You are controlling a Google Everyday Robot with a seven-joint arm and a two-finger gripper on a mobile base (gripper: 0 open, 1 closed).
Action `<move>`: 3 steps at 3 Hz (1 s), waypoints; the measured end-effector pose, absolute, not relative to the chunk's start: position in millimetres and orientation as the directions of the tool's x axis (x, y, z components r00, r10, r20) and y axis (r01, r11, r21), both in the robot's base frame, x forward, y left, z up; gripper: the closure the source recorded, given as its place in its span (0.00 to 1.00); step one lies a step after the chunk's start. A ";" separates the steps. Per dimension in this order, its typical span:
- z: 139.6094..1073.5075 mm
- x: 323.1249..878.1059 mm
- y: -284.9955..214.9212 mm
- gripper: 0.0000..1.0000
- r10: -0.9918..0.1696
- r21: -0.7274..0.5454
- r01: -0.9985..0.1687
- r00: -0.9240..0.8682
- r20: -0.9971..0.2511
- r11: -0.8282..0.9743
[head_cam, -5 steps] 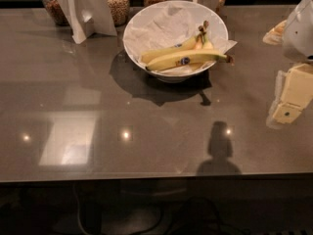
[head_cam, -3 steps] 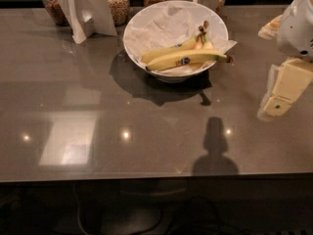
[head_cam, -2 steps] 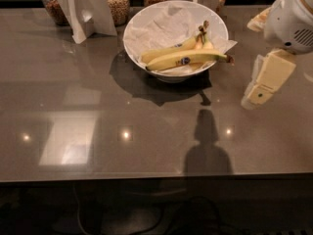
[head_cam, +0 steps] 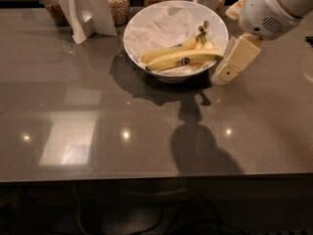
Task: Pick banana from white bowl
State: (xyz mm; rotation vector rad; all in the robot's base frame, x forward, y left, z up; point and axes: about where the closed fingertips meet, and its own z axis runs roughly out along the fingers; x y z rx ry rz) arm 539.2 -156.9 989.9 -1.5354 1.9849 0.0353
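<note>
The white bowl (head_cam: pixel 146 21), lined with crumpled white paper, stands at the back middle of the grey table. In it lies the long yellow banana (head_cam: pixel 171 61) with a small blue sticker, nearly level, its tip pointing right over the rim. Shorter bananas (head_cam: pixel 164 52) joined at their stems lie just behind it. My gripper (head_cam: pixel 223 74), cream-coloured under a white arm (head_cam: pixel 274 6), hangs just right of the bowl's right rim. It is close to the banana's right tip and holds nothing.
Glass jars of grain (head_cam: pixel 117 4) and a white folded card stand (head_cam: pixel 85 11) line the back edge left of the bowl. The arm's dark shadow (head_cam: pixel 198 148) falls on the grey table in front of the bowl. The table's front edge (head_cam: pixel 156 176) runs across below.
My gripper has moved left from the table's right edge to right beside the bowl's right rim. The bowl and bananas have not moved.
</note>
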 end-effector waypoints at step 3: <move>974.4 615.9 -138.3 0.70 -0.848 -0.380 -0.866 -0.088 -0.522 0.324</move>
